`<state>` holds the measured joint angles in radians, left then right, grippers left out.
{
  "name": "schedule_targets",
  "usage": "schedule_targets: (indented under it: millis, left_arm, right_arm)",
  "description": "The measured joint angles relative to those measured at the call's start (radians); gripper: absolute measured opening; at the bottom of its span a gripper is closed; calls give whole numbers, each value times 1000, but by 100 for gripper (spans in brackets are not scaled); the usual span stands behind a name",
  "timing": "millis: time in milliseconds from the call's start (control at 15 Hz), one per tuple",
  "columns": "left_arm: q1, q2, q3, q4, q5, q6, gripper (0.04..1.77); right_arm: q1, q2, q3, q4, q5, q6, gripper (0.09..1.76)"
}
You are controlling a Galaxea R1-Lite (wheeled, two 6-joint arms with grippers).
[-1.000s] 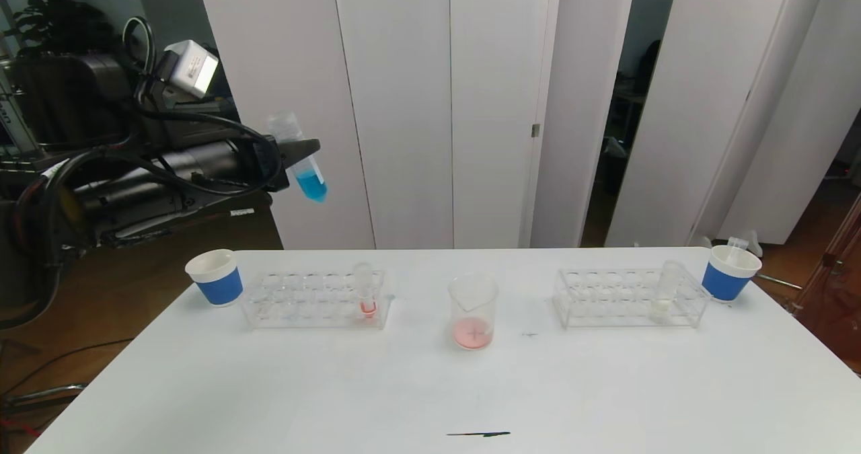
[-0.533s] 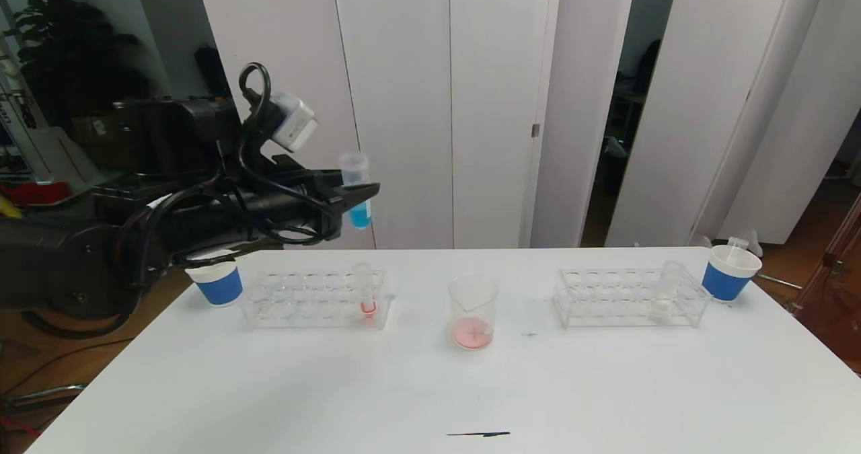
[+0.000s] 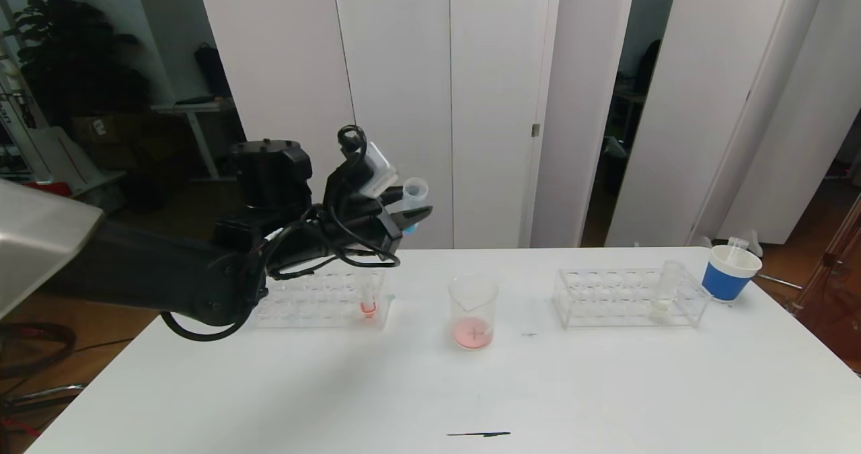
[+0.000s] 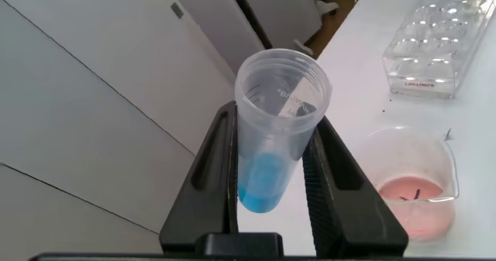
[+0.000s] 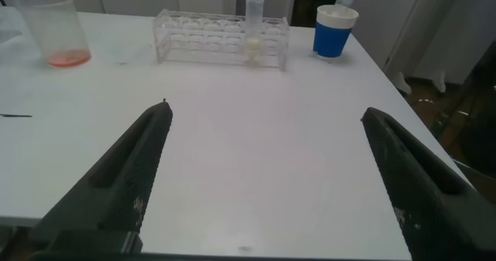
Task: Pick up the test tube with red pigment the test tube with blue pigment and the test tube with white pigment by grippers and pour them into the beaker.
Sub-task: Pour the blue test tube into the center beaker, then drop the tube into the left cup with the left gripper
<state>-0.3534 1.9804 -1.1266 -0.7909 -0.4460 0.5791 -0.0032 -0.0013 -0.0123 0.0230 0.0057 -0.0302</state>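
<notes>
While the test tube with blue pigment (image 4: 271, 152) is sitting clamped between the fingers (image 4: 219, 172) of my left gripper (image 3: 410, 217), I am seeing it held well above the bench (image 3: 430, 387), open mouth uppermost and tilted a little. In the left wrist view the blue liquid is pooling in the tube's lower end, between the two black fingers, and the rim is standing clear above them. From the head view the tube is hanging over the far side of the bench, above and just beyond the left rack (image 3: 319, 299), and to the left of the beaker (image 3: 474, 309).

I am looking at the beaker standing upright near the middle of the bench, with a thin layer of pink-red liquid lying in its bottom. A tube with red residue (image 3: 367, 292) is standing in the right end of the left rack, partly hidden by my left arm.

Farther right, the test tube with white pigment (image 3: 666, 289) is standing upright in the right rack (image 3: 629, 297), toward that rack's right end; the right wrist view is showing its cream liquid low in the tube. Just beyond that rack a blue-banded paper cup (image 3: 730, 272) is sitting near the bench's right edge.

I am keeping my right gripper (image 5: 267, 176) low over the near right part of the bench, its fingers spread wide apart and holding nothing.
</notes>
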Motion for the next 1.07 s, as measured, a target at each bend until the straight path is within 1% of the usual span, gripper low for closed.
schedule_targets:
  millis: [200,467,533,800,867,1067]
  left_arm:
    - [-2,84,-34,-105,-12,147,57]
    - [-18,174,-37,-222,-23,333,57]
    - [-21,194,-38,-244,-26,367,57]
    - [-26,253,-27,-336,-27,481,57]
    - [-28,261,-20,-361,-28,490,57]
    - [-33,282,-6,-421,-60,522,57]
  right_arm:
    - [0,0,0,0,0,0,175]
    - [0,0,0,0,0,0,175]
    - [0,0,0,-1,0,0,175]
    - [0,0,0,0,0,0,175]
    - [0,0,0,0,0,0,175]
    - [0,0,0,0,0,0,175]
